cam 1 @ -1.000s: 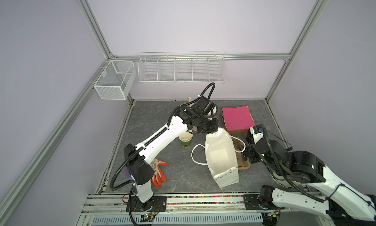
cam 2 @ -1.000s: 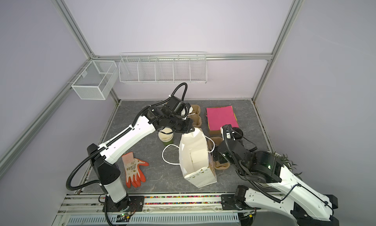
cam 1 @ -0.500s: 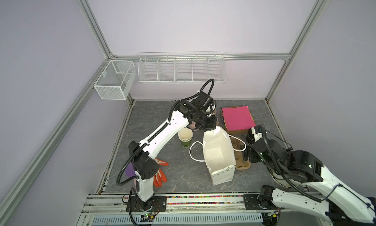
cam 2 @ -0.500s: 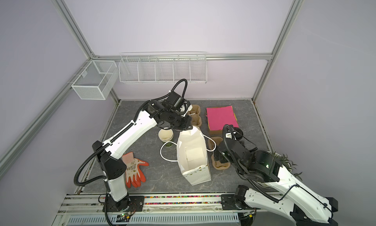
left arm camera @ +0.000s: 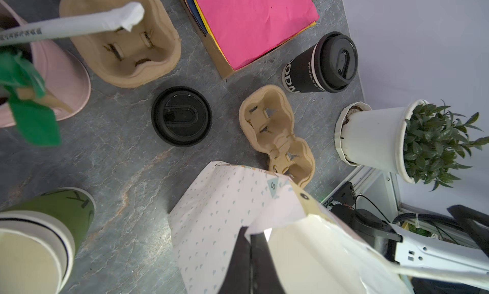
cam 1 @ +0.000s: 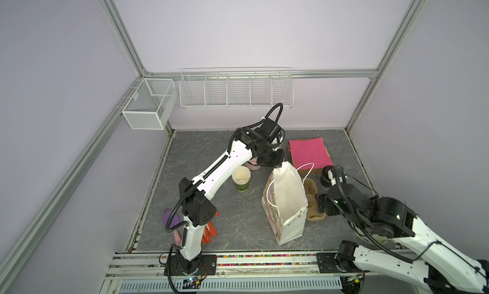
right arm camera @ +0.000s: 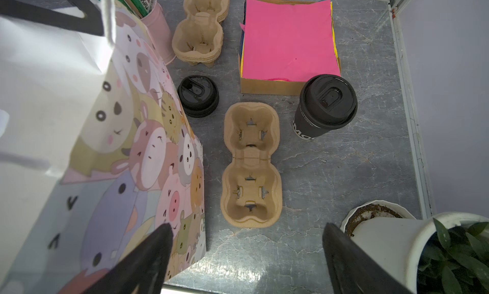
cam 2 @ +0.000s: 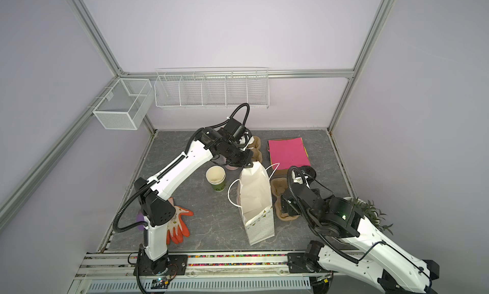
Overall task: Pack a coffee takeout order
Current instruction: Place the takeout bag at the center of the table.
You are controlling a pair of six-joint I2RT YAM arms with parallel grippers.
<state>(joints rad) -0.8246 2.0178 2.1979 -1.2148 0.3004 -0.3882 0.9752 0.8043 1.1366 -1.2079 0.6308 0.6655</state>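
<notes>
At the centre of the bench, the white paper gift bag is standing with its mouth gaping open. The left tool is pinching the bag's far rim, jaws closed tight on the paper. The right tool is hanging with jaws spread wide, gripping nothing, above the brown cup carrier. That carrier is lying flat just beside the bag, on the robot's right. The pink paper sheet is resting atop a stack in a cardboard tray at the bench's far side. A lidded black cup is standing just beside that tray.
</notes>
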